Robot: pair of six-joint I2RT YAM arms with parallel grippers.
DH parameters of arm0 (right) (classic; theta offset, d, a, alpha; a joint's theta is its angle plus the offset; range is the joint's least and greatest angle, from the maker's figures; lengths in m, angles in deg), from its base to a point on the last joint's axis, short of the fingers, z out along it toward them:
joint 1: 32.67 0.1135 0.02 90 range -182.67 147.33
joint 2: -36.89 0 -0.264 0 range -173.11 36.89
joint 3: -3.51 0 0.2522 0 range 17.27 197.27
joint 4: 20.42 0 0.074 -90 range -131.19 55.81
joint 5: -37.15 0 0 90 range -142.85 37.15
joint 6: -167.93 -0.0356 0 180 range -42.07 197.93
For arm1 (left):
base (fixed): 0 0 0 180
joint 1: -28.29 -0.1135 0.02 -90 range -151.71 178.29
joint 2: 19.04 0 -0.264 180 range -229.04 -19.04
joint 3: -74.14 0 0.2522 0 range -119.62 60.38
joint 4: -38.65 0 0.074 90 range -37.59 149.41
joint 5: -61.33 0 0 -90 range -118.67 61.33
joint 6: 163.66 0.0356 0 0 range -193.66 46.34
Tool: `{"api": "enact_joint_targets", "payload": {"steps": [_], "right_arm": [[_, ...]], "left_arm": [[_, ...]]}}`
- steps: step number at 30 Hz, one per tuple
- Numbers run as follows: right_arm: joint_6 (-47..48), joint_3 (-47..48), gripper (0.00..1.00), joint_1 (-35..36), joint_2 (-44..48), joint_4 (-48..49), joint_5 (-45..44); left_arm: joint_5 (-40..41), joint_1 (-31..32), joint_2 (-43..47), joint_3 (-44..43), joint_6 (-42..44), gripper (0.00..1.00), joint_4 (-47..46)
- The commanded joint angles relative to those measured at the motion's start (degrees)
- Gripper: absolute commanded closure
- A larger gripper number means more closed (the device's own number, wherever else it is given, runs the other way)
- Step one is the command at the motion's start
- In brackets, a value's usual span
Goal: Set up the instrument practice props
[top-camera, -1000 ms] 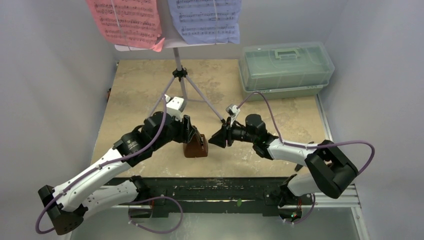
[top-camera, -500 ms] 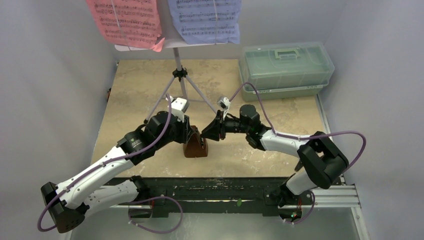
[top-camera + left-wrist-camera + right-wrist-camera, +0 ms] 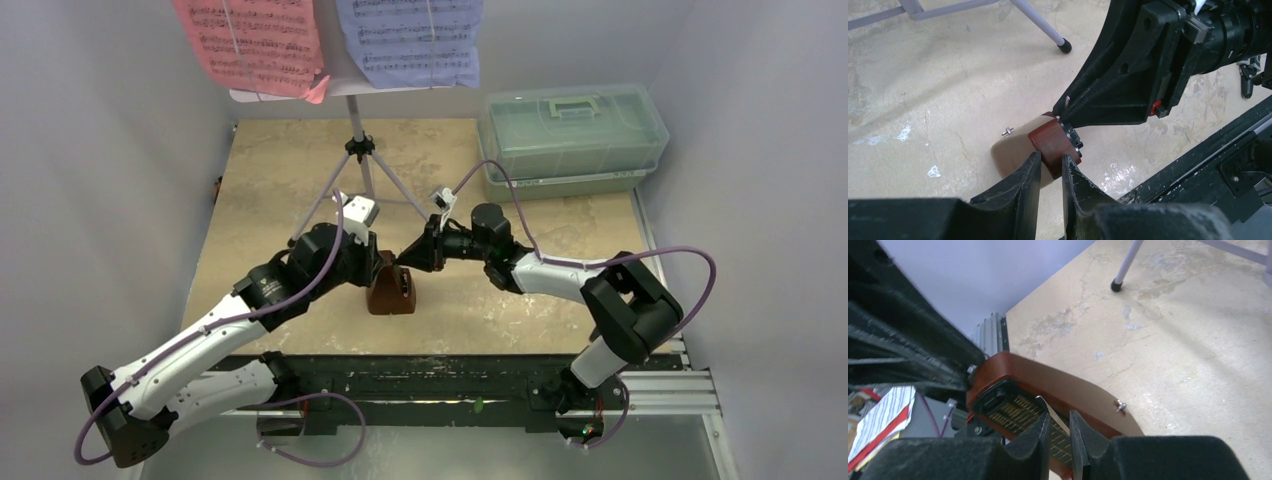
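Two robot arms meet at a small brown metronome point(image 3: 392, 290) on a stone-patterned table point(image 3: 270, 190). The left gripper point(image 3: 1051, 159) is nearly shut against the metronome's red-brown edge, which shows in the narrow gap between its fingers. The right gripper point(image 3: 1060, 415) faces it from the opposite side, tip close to tip. Its fingers sit just either side of the thin pendulum point(image 3: 1044, 402), but whether they pinch it cannot be told. Beyond both grippers stands the lavender music stand point(image 3: 360, 150), holding a pink sheet point(image 3: 255, 45) and a pale-blue sheet point(image 3: 415, 40).
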Motion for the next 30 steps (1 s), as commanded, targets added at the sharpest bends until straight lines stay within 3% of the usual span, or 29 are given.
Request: {"api": "enact_joint_targets", "payload": {"steps": [1, 3, 8, 14, 19, 21, 24, 25, 28, 30], "right_arm": [[-2.34, 3.11, 0.79, 0.18, -1.33, -1.96, -7.11], [-4.04, 3.41, 0.79, 0.05, -1.96, -2.43, -9.55], [-6.36, 3.05, 0.63, -1.93, -1.99, -2.53, -12.24], [-14.38, 6.63, 0.59, -5.47, -8.75, 2.64, -1.59], [-17.26, 5.86, 0.50, -5.68, -8.39, 7.04, 2.84], [-19.04, 4.54, 0.40, -5.64, -5.82, 13.00, 7.67], [-19.05, 2.90, 0.21, -5.78, 0.86, 15.88, 13.30], [-18.18, 2.49, 0.05, -5.79, 3.35, 15.23, 14.58], [-10.39, 2.90, 0.01, -5.99, 12.54, 4.11, 15.02], [-0.05, 5.63, 0.01, -6.06, 21.13, -12.57, 9.80]], "left_arm": [[-1.28, -0.05, -0.10, 2.52, 1.64, 0.82, 2.05], [-1.32, -0.10, 0.31, 2.75, 1.45, 0.82, 1.98], [-1.14, -0.09, 1.34, 3.36, 1.24, 0.82, 1.90], [-1.67, -0.02, 1.77, 3.71, 1.22, 0.83, 1.47], [-1.88, 0.00, 2.60, 3.15, 1.49, 0.81, 1.47], [-3.20, -0.06, 2.93, 2.07, 1.80, 0.75, 1.44], [-4.82, -0.06, 3.80, -0.91, 2.25, 0.55, 1.06], [-4.91, -0.04, 4.19, -2.08, 2.43, 0.50, 0.93], [-3.89, -0.05, 6.03, -6.49, 3.14, 0.39, -0.35], [-2.93, -0.08, 7.12, -9.63, 4.32, 0.30, -1.24]]}}
